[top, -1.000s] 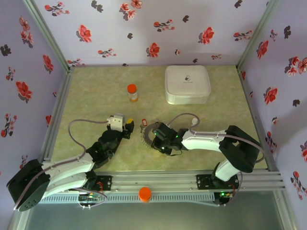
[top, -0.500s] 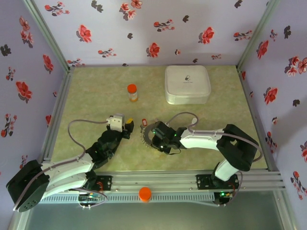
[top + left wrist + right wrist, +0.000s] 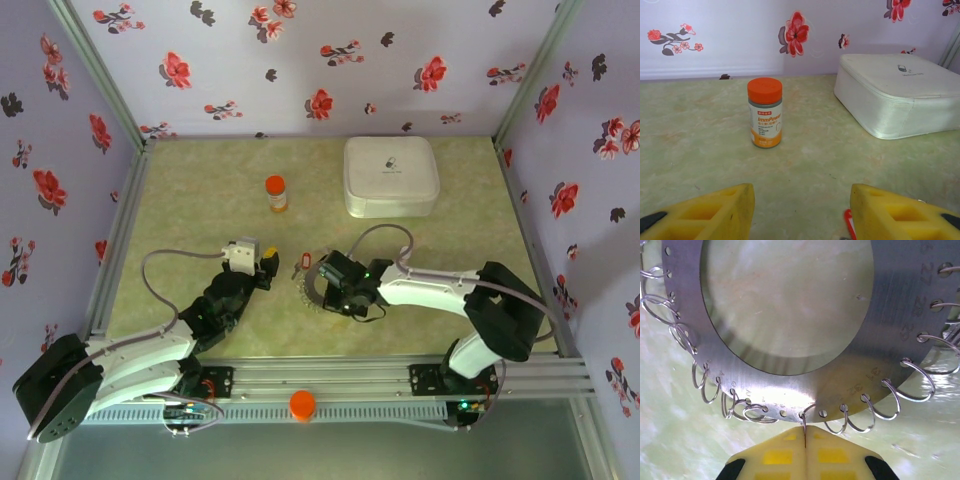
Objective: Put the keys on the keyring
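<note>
As right gripper (image 3: 805, 434) pinches keyring (image 3: 890, 325), bottle (image 3: 765, 112), case (image 3: 900, 92) beyond.

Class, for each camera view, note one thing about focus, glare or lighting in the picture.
Top external: flat, even light, faint shadows. Left wrist: orange bottle sharp, left gripper softer at the bottom edge. Right wrist: keyring shows a bright glare; the table at lower left smears into blur.

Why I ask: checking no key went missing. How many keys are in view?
1. A red-headed key lies by the keyring's far-left edge. More may be hidden under the right gripper.
</note>
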Tool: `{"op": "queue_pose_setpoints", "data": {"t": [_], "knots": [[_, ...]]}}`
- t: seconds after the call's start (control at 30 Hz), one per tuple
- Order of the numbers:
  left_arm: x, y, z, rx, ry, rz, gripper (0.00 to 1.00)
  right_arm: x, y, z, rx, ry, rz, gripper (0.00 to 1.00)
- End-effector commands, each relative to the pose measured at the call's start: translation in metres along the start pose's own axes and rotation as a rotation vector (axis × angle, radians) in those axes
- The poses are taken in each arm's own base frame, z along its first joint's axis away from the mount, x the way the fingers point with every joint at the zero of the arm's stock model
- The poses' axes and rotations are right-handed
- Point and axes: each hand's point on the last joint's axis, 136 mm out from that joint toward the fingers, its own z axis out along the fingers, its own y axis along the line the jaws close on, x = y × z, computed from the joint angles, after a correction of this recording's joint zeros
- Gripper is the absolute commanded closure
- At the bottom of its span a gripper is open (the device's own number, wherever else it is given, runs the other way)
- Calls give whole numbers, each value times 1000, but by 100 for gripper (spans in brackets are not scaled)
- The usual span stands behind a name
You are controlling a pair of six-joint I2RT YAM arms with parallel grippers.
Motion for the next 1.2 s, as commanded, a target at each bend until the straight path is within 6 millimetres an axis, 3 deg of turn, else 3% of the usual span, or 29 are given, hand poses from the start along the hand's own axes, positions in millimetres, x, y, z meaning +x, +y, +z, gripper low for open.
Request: {"op": "queue_pose_setpoints", "data": {"t": [0.0,0.3,0.63,0.9,1.17], "knots": [[-7,6,-2,-27,-31,-3,47,0,-15,-15,80,8,-174,100],[-3,8,-1,-39,-12,19,47,18,0,-5,65,122,-361,100],[-3,11,-1,-55,-9,32,47,23,3,7,94,162,-397,100],[-2,12,-1,-60,-10,35,47,24,6,11,86,169,-384,88],[-3,12,-2,-60,-12,39,47,23,7,9,85,165,-377,96]]}}
